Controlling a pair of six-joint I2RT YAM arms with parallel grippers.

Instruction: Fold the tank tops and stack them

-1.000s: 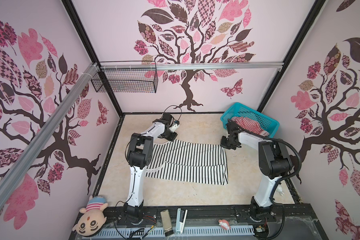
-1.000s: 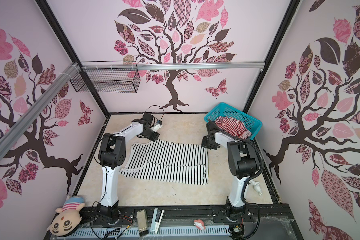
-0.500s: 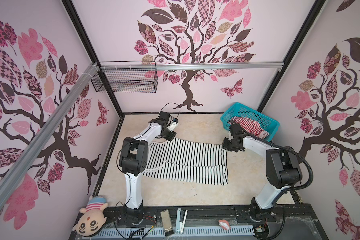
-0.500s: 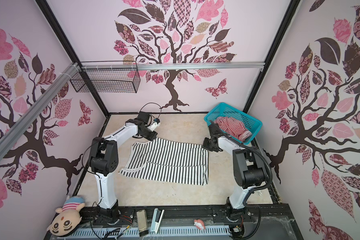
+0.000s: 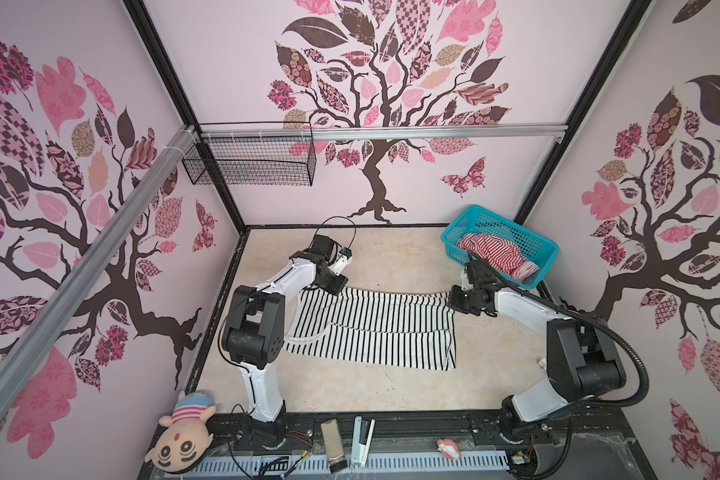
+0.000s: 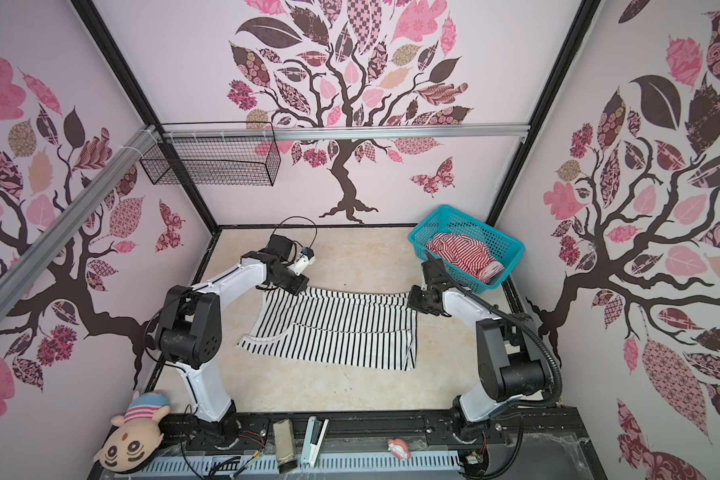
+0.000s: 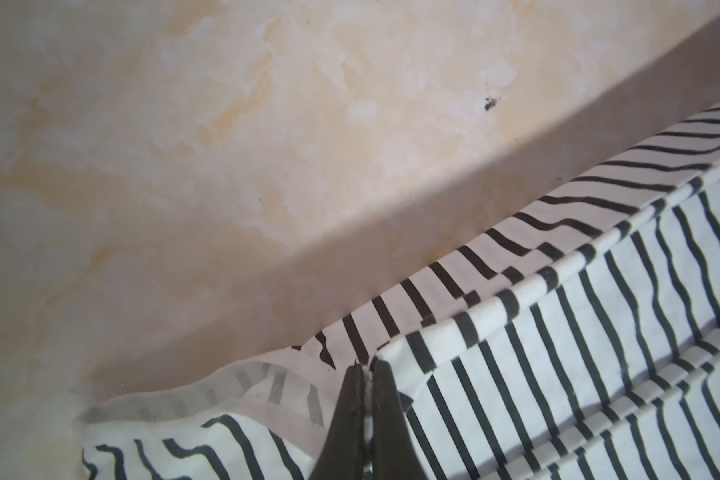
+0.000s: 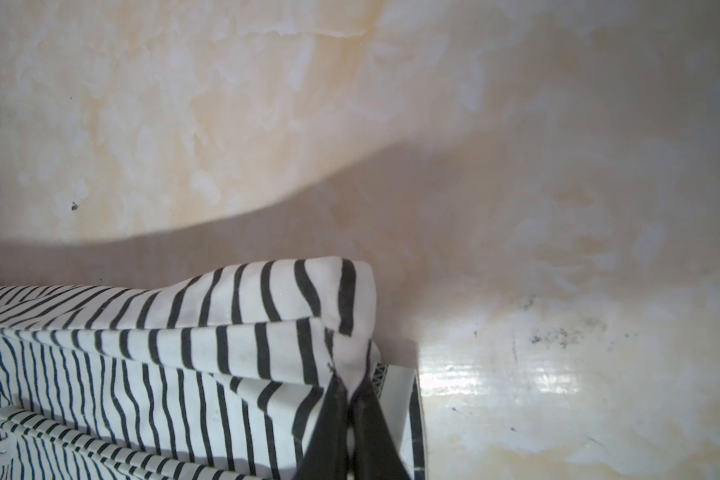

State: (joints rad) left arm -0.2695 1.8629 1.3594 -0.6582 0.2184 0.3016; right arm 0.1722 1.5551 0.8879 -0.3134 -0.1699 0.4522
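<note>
Black-and-white tank top: spread over the middle of the table, long side parallel to the table's far edge, near part flat on the surface. Shows long creases running across the stripes and a curved neckline on the side toward the table's left edge. Rises slightly along its far edge, gripped there at both corners. Throws a shadow onto the marbled surface beneath in both wrist views.

Left gripper: at the cloth's far-left corner in both top views. Pinches the black-and-white tank top. In the left wrist view, dark fingers pressed together with only a thin sliver of striped fabric between them, a pale band of trim curling off beside the tips.

Right gripper: at the cloth's far-right corner, just in front of the teal basket. Clamps a bunched fold of the same top. In the right wrist view, fingers closed on the cloth, the corner puffed up above the tips.

Red-and-white tank top: crumpled inside the basket in the table's far-right corner, apart from the top on the table.

Plush doll: beyond the table's near-left corner, face up. Wire basket: hung on the back wall above the far-left corner.
</note>
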